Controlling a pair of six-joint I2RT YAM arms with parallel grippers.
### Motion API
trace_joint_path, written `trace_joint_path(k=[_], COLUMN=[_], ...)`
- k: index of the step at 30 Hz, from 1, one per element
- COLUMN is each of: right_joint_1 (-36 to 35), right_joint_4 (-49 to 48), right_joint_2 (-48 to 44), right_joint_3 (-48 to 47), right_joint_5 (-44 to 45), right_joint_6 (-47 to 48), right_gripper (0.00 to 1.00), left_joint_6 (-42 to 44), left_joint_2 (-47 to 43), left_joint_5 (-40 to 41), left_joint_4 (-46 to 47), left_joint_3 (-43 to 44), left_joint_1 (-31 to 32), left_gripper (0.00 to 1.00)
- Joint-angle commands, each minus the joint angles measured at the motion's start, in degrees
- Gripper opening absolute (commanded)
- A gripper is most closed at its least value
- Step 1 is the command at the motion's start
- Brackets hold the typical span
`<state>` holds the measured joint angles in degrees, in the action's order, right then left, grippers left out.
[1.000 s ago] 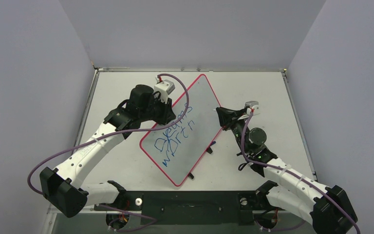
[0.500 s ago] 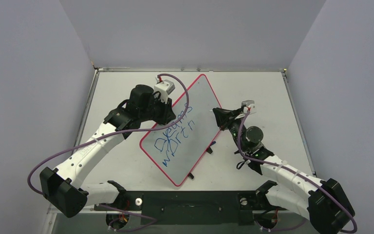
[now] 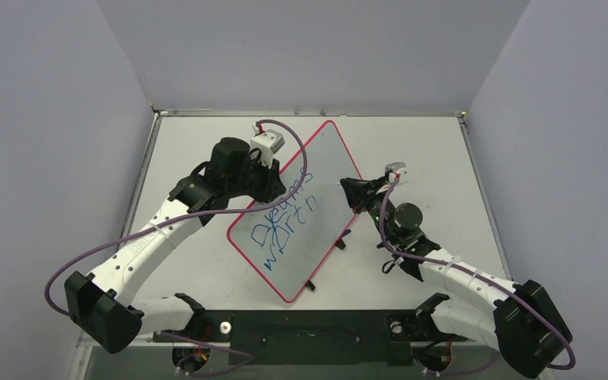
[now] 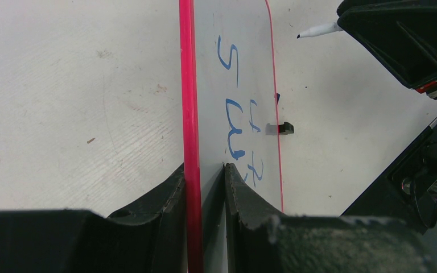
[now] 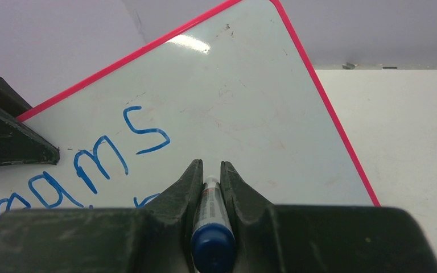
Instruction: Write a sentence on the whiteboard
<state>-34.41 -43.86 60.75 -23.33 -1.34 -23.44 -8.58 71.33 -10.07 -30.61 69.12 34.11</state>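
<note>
Slippage is the main risk: the left hand [image 4: 203, 173] pinches only the red-pink rim of the whiteboard [image 3: 321, 170], fingers narrow on either side. A firm stroke could pivot or tip the board in that grip and skew the letters. The board sits mid-bench [image 3: 427, 150], its left long edge apparently raised and its long axis running from near-left to far-right. The sentence [image 3: 283, 215] climbs along that axis in blue lines, leaving bare surface toward the far corner. The right hand [image 5: 207, 168] is closed narrowly on a blue marker [image 5: 211, 210]. Its tip aims left at the board, apart from it beside the right-hand edge. A low approach could catch the rim or overwrite existing words.
</note>
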Motion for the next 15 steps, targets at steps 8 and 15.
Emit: trace_joint_path(k=[8, 15], right_joint_1=[-0.34, -11.97], right_joint_4=[-3.17, -3.41], right_joint_2=[1.85, -0.92], right_joint_3=[-3.41, 0.41], right_joint_5=[-2.02, 0.26], right_joint_6=[0.05, 2.95], right_gripper=[0.00, 0.00], left_joint_6=[5.50, 5.42], left_joint_2=[-2.12, -2.36], left_joint_5=[4.66, 4.70], left_joint_4=[5.91, 5.91], left_joint_3=[0.49, 0.49], left_joint_1=[-0.29, -0.27], left_gripper=[0.00, 0.00])
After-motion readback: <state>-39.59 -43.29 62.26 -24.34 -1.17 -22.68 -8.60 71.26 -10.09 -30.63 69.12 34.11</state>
